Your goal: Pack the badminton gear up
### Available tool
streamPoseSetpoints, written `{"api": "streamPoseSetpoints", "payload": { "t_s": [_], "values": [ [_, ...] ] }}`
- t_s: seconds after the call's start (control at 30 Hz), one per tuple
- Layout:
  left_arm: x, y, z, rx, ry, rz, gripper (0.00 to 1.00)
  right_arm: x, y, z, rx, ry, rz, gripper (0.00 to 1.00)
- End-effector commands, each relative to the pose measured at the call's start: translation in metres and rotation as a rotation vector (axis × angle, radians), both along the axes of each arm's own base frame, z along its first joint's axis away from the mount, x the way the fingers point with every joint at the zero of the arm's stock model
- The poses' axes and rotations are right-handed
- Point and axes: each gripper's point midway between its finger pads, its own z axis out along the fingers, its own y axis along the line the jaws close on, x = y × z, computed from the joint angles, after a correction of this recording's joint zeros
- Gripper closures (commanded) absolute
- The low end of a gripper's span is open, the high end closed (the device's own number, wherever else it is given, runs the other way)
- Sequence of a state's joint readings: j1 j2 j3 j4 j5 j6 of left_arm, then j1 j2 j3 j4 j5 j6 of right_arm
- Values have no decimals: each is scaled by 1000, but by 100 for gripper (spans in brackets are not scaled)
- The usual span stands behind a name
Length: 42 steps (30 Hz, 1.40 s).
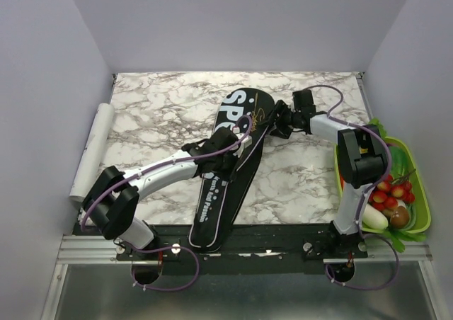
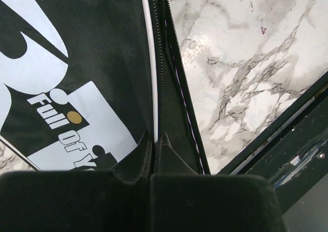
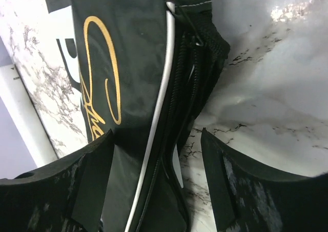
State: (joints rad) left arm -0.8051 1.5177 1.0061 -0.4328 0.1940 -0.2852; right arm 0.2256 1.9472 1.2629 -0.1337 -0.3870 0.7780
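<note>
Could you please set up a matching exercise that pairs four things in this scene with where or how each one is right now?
Things:
1. racket bag
2. white roll
3. green basket
4. right gripper

Places or states:
A. lying along the left edge of the table
B. open, astride the bag's zipper edge
C. lying at a slant across the middle of the table
D. at the far right, filled with vegetables

Pairs: 1-C, 2-A, 3-D, 4-B

Marbled table (image 1: 297,185), plain lilac walls (image 1: 233,23)
</note>
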Motion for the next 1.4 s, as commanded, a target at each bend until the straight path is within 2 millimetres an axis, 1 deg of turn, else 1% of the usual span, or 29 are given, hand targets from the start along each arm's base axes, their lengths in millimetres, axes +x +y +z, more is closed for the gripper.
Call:
{"api": "streamPoseSetpoints", "payload": {
  "t_s": [0.0,0.13,0.2,0.23,0.3,0.33,0.37,0.4,0.43,0.47,0.5,0.53,0.6,0.63,0.67,0.77,0.83,0.87,0.9,0.97,1.0,1.03,1.07,1.13,1.17,1.2,1.27,1.3,1.37],
  "values": [
    [-6,-6,12,-54,-22,-52,100,-4,10,-21,81,41,-27,23],
    [-9,-6,11,-55,-7,-65,100,-2,8,-32,77,47,-55,24],
    [-11,-6,10,-58,-1,-77,100,0,8,-37,76,60,-67,29],
    [-13,-6,10,-58,2,-81,100,2,8,-39,82,73,-79,36],
    [-17,-7,9,-66,16,-100,92,7,8,-39,85,76,-104,50],
    [-19,-8,10,-70,18,-111,90,9,8,-40,91,85,-122,65],
    [-20,-9,12,-76,16,-120,87,14,7,-37,95,79,-131,72],
    [-24,-11,14,-88,23,-133,79,16,7,-39,94,81,-139,79],
    [-24,-14,21,-102,10,-145,77,18,7,-38,96,84,-147,95],
    [-29,-17,24,-102,5,-162,74,20,5,-40,97,92,-157,99],
    [-28,-16,26,-94,-9,-161,70,23,3,-38,102,93,-173,99],
    [-25,-22,39,-106,-32,-167,68,25,1,-37,105,95,-191,99],
    [-25,-21,46,-62,-62,-175,63,28,-4,-33,102,88,-217,100],
    [-21,-29,61,-72,-88,-183,62,30,-8,-32,90,85,-243,99],
    [-23,-29,65,-58,-86,-191,61,32,-11,-31,85,79,-255,99],
    [-33,-56,90,-130,-97,-241,57,32,-21,-35,51,119,-303,99],
    [-46,-75,95,-197,-52,-277,55,35,-27,-36,42,133,-328,99],
    [-47,-84,97,-229,-53,-289,55,36,-28,-36,40,138,-336,99],
    [-49,-88,93,-231,-42,-298,55,37,-32,-34,39,139,-345,99],
    [-50,-97,72,-211,-5,-316,55,39,-37,-29,20,136,-364,99],
    [-50,-97,60,-191,9,-316,55,39,-41,-27,13,135,-378,99],
    [-49,-96,39,-149,34,-321,56,39,-45,-27,1,139,-392,99],
    [-48,-96,30,-133,38,-320,56,40,-47,-22,1,132,-399,100],
    [-41,-89,6,-69,40,-289,57,38,-52,-18,-8,142,-412,100],
    [-38,-87,0,-49,35,-274,56,38,-53,-17,-12,142,-417,99],
    [-28,-81,-9,-8,14,-239,56,38,-55,-12,-12,137,-420,100],
    [-15,-74,-25,68,8,-176,57,32,-58,-11,-27,155,-425,100],
    [-4,-60,-35,147,-12,-123,60,29,-59,-9,-31,160,-427,100],
    [10,-46,-47,235,-30,-49,60,20,-61,-11,-49,180,-421,99]
  ]
}}
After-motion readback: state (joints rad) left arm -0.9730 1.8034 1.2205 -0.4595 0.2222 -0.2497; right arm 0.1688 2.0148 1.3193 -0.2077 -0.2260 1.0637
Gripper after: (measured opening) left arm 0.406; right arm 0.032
